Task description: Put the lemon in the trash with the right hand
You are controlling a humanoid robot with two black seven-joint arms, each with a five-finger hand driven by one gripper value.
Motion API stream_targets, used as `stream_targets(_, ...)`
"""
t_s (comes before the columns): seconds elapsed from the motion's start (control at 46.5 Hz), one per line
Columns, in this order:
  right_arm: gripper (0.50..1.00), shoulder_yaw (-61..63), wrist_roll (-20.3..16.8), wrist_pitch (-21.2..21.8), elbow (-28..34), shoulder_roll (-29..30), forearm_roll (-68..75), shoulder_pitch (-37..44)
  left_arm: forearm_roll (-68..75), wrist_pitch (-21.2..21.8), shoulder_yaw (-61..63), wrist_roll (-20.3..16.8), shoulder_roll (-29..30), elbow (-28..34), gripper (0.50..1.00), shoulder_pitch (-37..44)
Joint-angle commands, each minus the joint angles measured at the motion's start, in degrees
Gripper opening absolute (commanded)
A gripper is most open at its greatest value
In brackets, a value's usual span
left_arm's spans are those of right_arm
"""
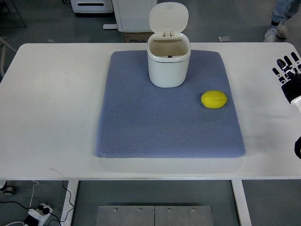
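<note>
The lemon (214, 99) lies on the blue mat (141, 127) at centre right of the frame, just below and right of the white trash bin (168, 66), whose lid stands open. The right robot hand (288, 70) sits at the right edge over the bench (51, 108), fingers spread and empty, well apart from the lemon, so the reach has hardly begun; next it must travel left and close around the fruit. No brand, label or writing is readable anywhere.
</note>
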Motion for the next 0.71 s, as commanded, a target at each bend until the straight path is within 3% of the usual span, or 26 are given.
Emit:
stream_targets(0.0,1.000,-0.1,-0.1,0.1,0.0,-0.1,0.1,0.0,0.0,0.0,0.0,0.0,0.0,0.0,1.000,0.0)
stream_targets(0.689,1.000,0.0,-0.1,0.3,0.0,-0.3,0.1,0.0,-0.1,0.0,-0.2,-0.1,0.0,0.0,1.000,0.2)
